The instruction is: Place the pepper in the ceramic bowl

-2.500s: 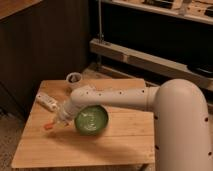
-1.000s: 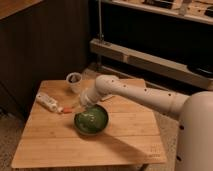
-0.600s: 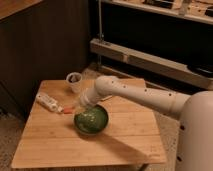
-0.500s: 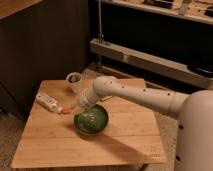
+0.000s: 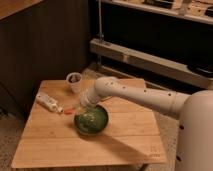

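The pepper (image 5: 69, 111) is a small orange-red piece just left of the ceramic bowl's rim, a little above the wooden table (image 5: 125, 140). The ceramic bowl (image 5: 92, 121) is round, glossy and dark green, and stands near the middle of the table. My gripper (image 5: 76, 108) is at the end of the white arm, at the bowl's upper-left edge. It is part open at the pepper, which sticks out to its left. The arm's wrist (image 5: 95, 97) hides the bowl's far rim.
A small white cup (image 5: 74, 81) stands at the table's back left. A pale cream oblong object (image 5: 49, 102) lies on the table left of the pepper. A metal shelf rail (image 5: 150, 62) runs behind the table. My white body (image 5: 197, 135) fills the right side.
The gripper has carried the pepper from the table's left front up and to the right, to the bowl's left rim. Over the last half second it has hardly moved.
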Available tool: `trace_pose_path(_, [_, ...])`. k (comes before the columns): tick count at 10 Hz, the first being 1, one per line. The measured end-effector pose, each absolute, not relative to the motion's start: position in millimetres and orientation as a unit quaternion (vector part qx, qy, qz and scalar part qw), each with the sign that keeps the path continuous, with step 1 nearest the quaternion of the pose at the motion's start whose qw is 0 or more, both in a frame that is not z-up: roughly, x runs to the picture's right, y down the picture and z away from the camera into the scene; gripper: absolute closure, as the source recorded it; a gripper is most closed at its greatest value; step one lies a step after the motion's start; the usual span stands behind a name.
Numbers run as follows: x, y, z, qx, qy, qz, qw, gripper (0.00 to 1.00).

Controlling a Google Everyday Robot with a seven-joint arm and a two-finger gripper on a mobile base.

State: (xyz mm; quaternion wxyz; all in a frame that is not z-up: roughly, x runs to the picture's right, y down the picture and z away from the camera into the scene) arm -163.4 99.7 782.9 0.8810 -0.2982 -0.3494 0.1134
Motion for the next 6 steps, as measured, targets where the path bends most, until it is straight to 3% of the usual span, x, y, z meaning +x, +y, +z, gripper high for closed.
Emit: trace_pose_path(6, [-159.3, 99.5, 786.3, -0.295, -0.343, 0.113, 0.885, 0.47])
